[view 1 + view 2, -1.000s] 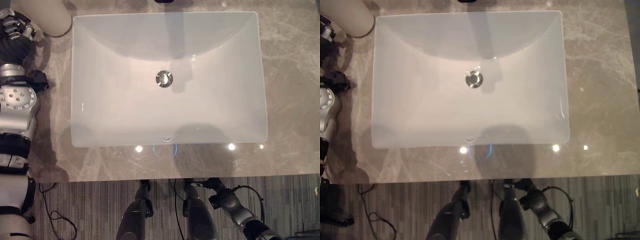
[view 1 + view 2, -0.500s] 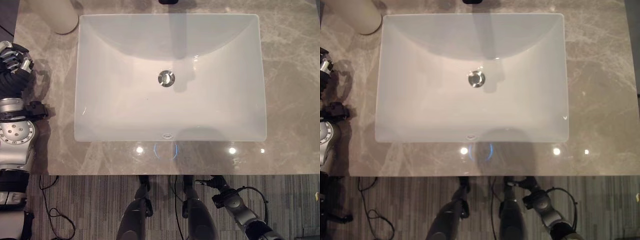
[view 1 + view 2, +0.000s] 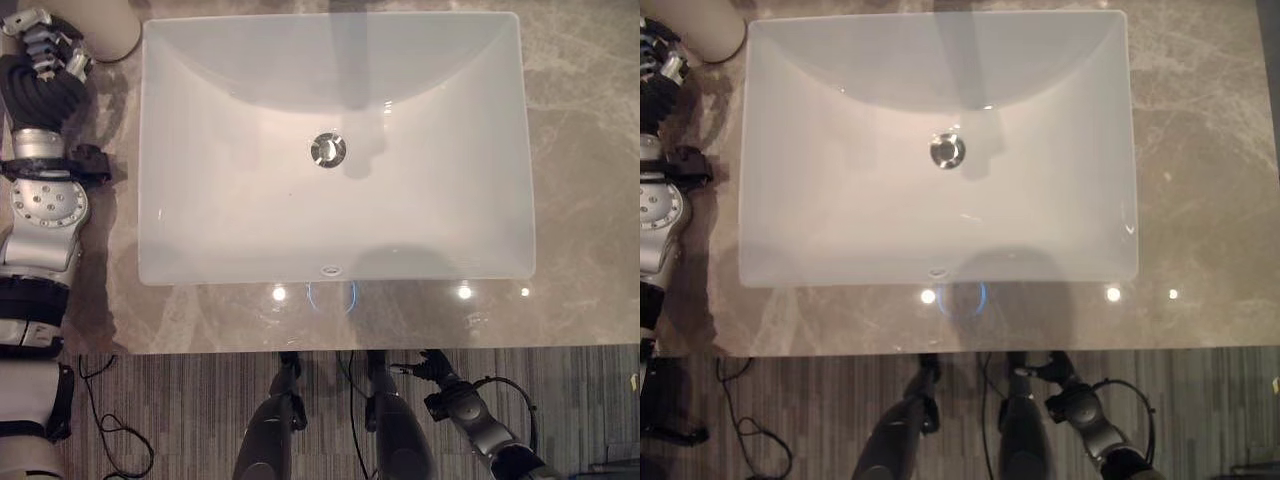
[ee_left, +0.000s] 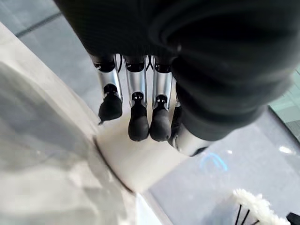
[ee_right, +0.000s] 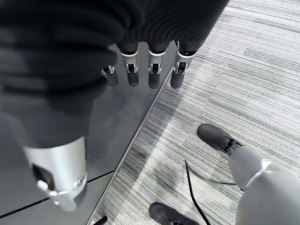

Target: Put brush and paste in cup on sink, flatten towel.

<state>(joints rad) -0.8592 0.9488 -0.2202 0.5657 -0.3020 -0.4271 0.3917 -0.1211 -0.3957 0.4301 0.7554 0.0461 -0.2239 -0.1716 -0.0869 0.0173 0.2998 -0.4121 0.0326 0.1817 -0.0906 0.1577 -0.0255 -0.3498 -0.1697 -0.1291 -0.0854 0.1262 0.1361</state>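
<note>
The cup (image 3: 100, 25), a cream cylinder, stands on the countertop (image 3: 585, 140) just off the sink's (image 3: 330, 240) far left corner, half cut by the frame edge. Right beside it on the side away from the sink is the left hand (image 3: 48, 45), raised over the counter's left margin, the arm running down alongside the sink's left rim. From its own wrist camera the left hand (image 4: 140, 112) has its fingers (image 4: 139, 125) curled in, nearly shut, gripping nothing, with the cup's pale rounded wall (image 4: 136, 164) just beyond the dark tips; contact I cannot tell. The basin is white and rectangular, a chrome drain (image 3: 327, 149) at its middle, nothing lying in it. Past the cup in the left wrist view, a white fluffy thing (image 4: 255, 206) shows at the edge, too little of it to identify. The right hand (image 5: 140, 70) hangs down below the counter's near edge over striped grey carpet (image 5: 243, 70), fingers relaxed and empty.
</note>
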